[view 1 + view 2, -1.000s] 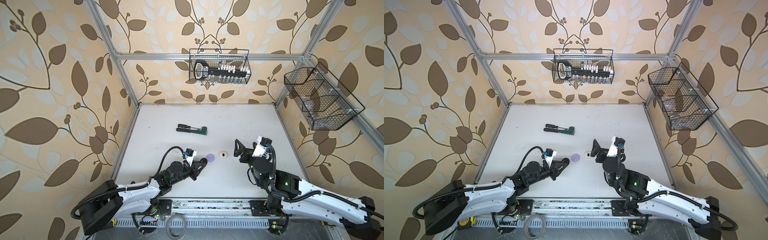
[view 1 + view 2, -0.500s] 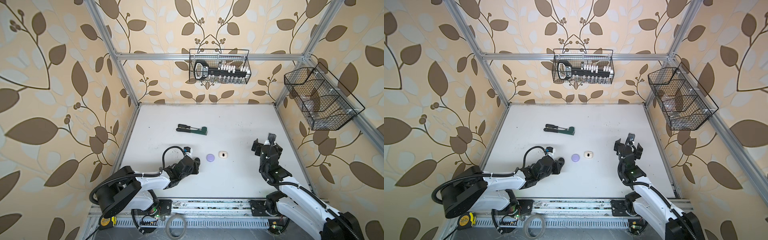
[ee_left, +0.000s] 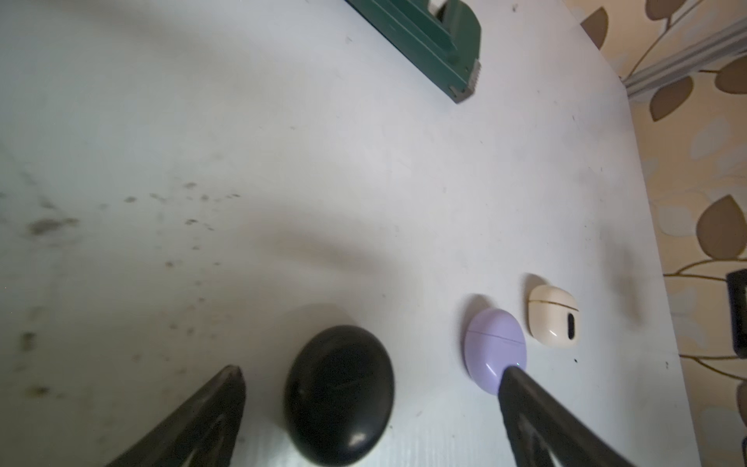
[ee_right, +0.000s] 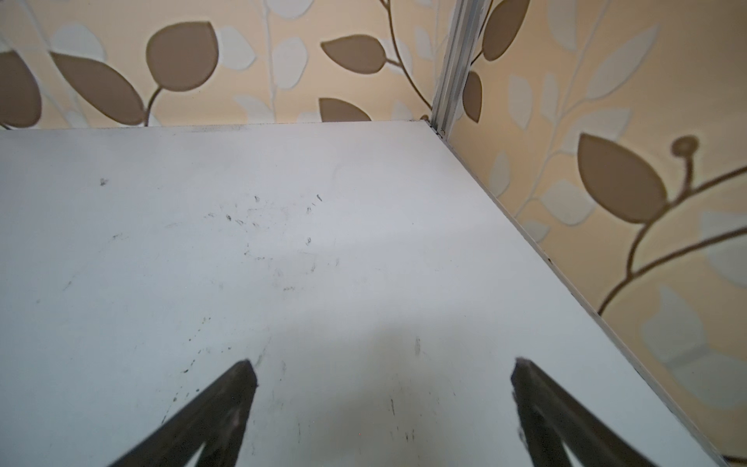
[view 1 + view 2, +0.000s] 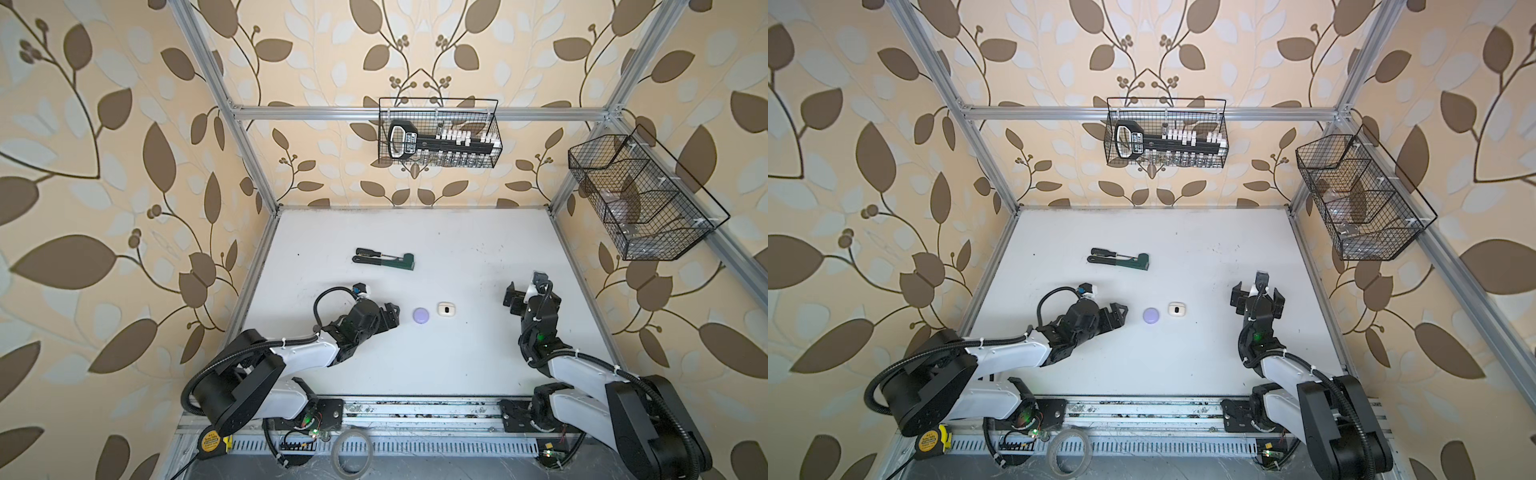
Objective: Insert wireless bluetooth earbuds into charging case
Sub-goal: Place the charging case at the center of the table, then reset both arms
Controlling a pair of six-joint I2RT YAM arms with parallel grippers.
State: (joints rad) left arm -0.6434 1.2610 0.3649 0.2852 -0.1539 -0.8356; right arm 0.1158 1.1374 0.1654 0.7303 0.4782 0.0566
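In both top views the left gripper (image 5: 392,318) is sitting left of centre, near the closed lilac case (image 5: 421,315) and white case (image 5: 446,308) lying mid-frame, while the right gripper (image 5: 1258,293) is standing at centre right, jaws spread. In the left wrist view the left fingers (image 3: 210,408) are gaping wide at the bottom edge, gripping nothing, with the shut black case (image 3: 339,396) lying between them and touching neither; the earbuds are not showing. In the right wrist view the right fingers (image 4: 218,404) are standing wide apart over bare table (image 4: 283,202), holding nothing.
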